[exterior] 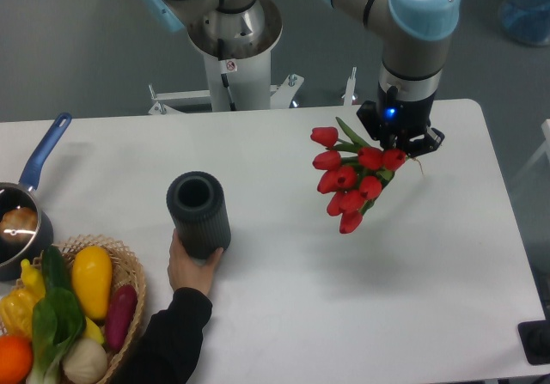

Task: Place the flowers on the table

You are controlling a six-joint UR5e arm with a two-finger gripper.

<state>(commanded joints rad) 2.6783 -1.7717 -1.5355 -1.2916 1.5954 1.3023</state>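
A bunch of red tulips (351, 178) with green leaves hangs in the air over the right half of the white table (284, 315), blooms pointing down-left. My gripper (402, 148) is shut on the stems at the bunch's upper right end; its fingers are mostly hidden under the wrist. The flowers do not touch the table.
A dark ribbed vase (199, 213) stands left of centre, held at its base by a person's hand (191, 268). A wicker basket of vegetables (73, 315) sits at the front left corner. A blue-handled pot (21, 212) is at the left edge. The robot base (230, 49) is at the back.
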